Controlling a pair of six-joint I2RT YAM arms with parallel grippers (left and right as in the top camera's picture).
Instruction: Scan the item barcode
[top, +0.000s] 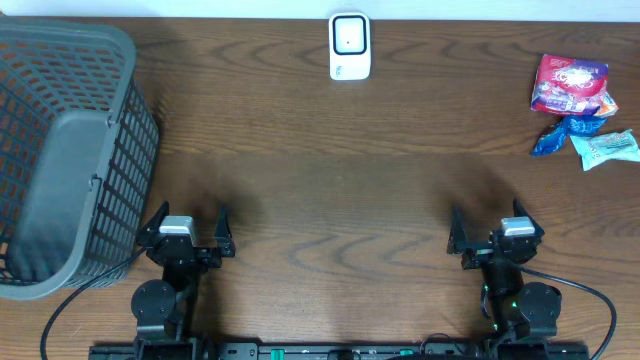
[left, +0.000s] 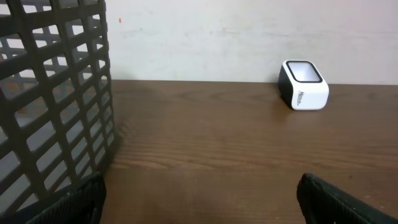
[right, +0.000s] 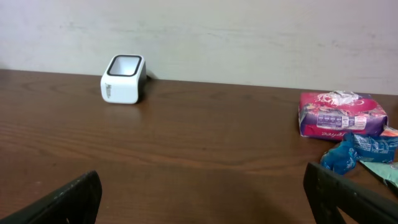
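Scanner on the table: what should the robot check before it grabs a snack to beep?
1. The right gripper is open and empty: ok.
2. The left gripper is open and empty: ok.
3. The pink packet and blue packet lie in plain view, far right: ok.
4. The scanner window is uncovered: ok.
5. Nothing lies between packets and scanner: ok.
6. Where the pink packet's barcode sits: cannot tell.

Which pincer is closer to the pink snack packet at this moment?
Right. The right pincer is on the same side as the pink snack packet, which lies ahead and slightly to its right. The left pincer is far over on the other side, beside the basket.
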